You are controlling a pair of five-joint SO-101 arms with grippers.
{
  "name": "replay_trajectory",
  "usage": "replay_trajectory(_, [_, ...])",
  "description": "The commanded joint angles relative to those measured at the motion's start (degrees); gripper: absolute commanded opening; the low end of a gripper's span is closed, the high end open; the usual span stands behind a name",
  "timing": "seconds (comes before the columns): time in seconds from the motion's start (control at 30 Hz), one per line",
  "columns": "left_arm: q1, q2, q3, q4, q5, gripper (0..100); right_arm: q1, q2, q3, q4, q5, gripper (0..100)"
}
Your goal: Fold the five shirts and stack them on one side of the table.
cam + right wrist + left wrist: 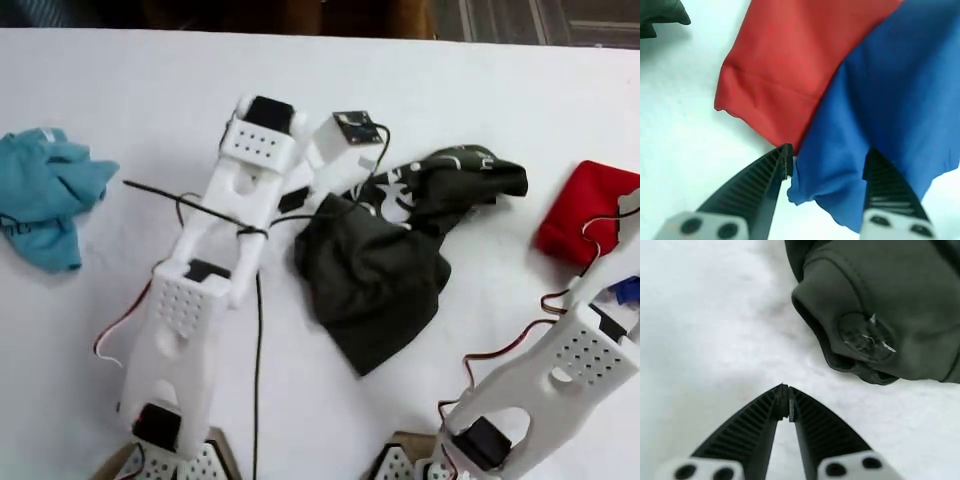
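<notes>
A crumpled dark shirt [385, 265] with white print lies mid-table. My left gripper [785, 390] is shut with nothing in it, just short of that dark shirt's rolled edge [865, 335]; from above the left gripper [300, 200] sits at the shirt's left corner. A red shirt [585, 210] lies at the right edge with a blue shirt [625, 292] overlapping it. My right gripper [829, 162] is open, its fingers straddling the blue shirt's [890, 100] near hem beside the red shirt [790, 60].
A bunched light-blue shirt [45, 195] sits at the far left of the white table [150, 90]. Black cable [257, 330] runs along the left arm. Bare table lies along the back and between the arms.
</notes>
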Motion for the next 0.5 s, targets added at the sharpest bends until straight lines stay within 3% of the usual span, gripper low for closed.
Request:
replay_trajectory(0.0, [-0.2,-7.6,1.5,0.8,0.8,3,-0.2,-4.1,-1.4,1.5,-0.6,23.4])
replay_trajectory(0.1, [-0.4,-10.5,3.6,0.8,0.8,4,-0.3,-4.1,0.5,1.5,-0.5,23.4])
replay_trajectory(0.33, [-2.7,-14.1,6.0,0.8,7.0,25,-0.1,-4.1,6.3,1.5,-0.7,23.4])
replay_trajectory(0.47, [-3.2,-16.5,6.5,0.9,7.5,25,0.0,-4.1,6.6,1.5,-0.7,23.4])
